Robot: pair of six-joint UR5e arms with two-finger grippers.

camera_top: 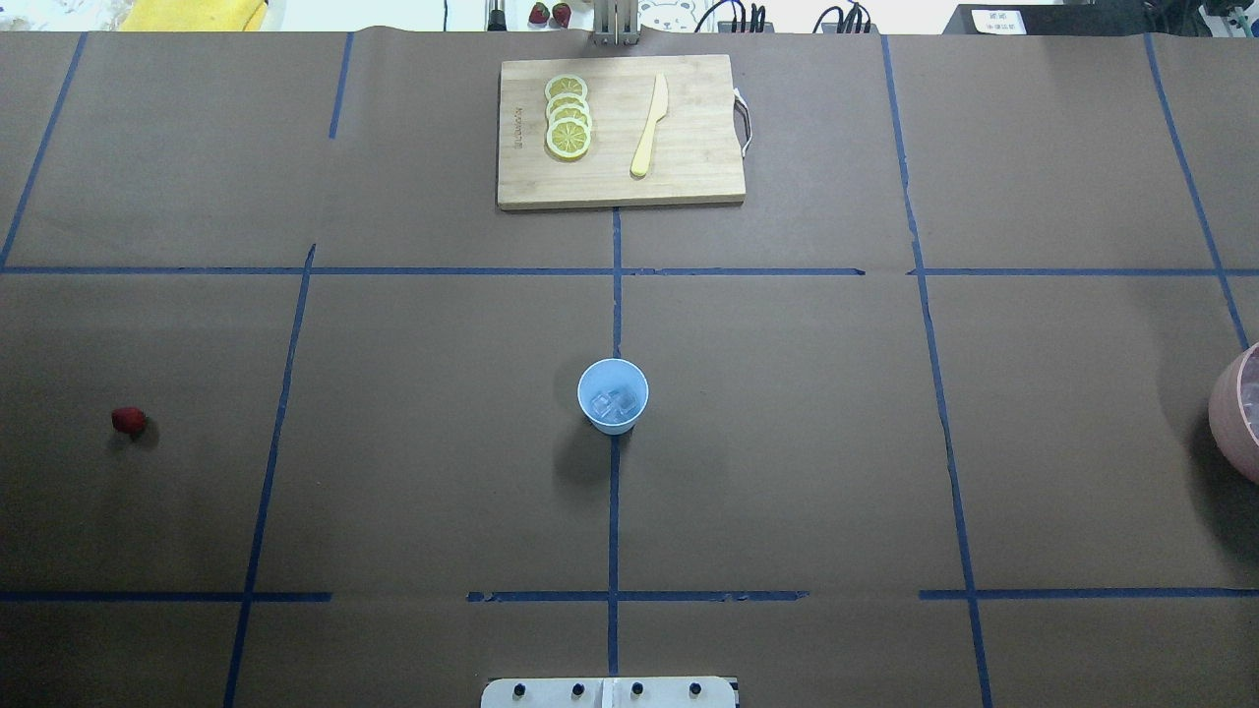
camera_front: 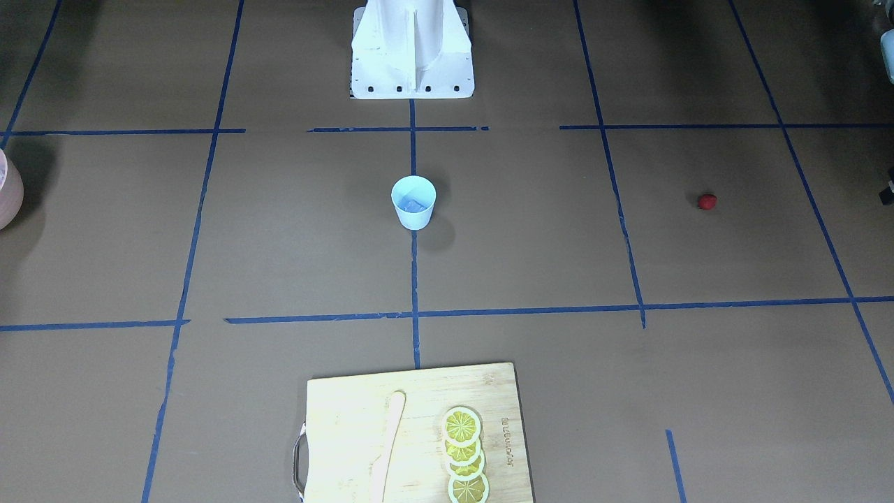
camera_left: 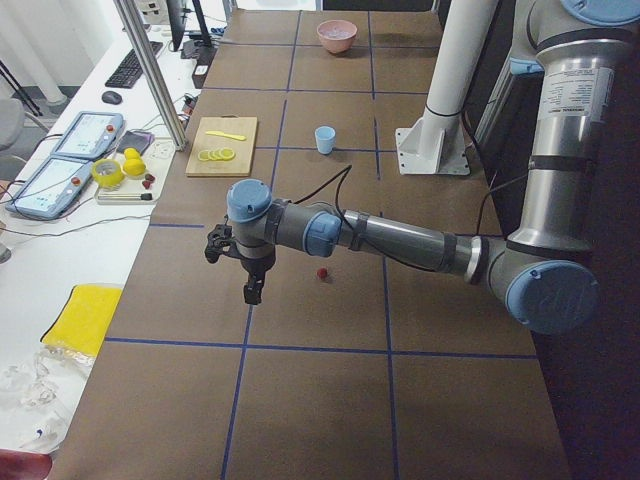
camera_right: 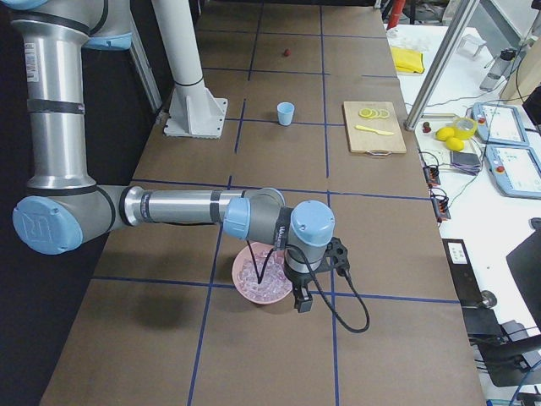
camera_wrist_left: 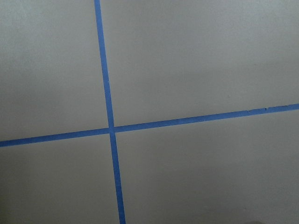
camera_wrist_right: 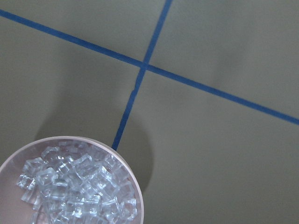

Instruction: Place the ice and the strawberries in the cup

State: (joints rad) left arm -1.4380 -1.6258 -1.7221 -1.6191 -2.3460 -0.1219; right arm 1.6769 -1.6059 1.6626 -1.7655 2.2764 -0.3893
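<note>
The pale blue cup [camera_top: 613, 395] stands upright at the table's middle, with a few ice lumps [camera_top: 614, 402] inside; it also shows in the front view [camera_front: 413, 201]. The dark-red strawberry [camera_top: 128, 421] lies alone on the table, far on my left side. My left gripper [camera_left: 252, 292] hangs above the table a short way from the strawberry [camera_left: 322, 272]; I cannot tell whether it is open or shut. My right gripper [camera_right: 302, 303] hangs by the pink bowl [camera_right: 262, 276], which is full of ice [camera_wrist_right: 70, 186]; I cannot tell its state either.
A wooden cutting board [camera_top: 689, 167] with lemon slices [camera_top: 569, 116] and a pale knife [camera_top: 649, 126] lies at the far edge. The pink bowl [camera_top: 1241, 413] sits at the table's right edge. Blue tape lines cross the brown table.
</note>
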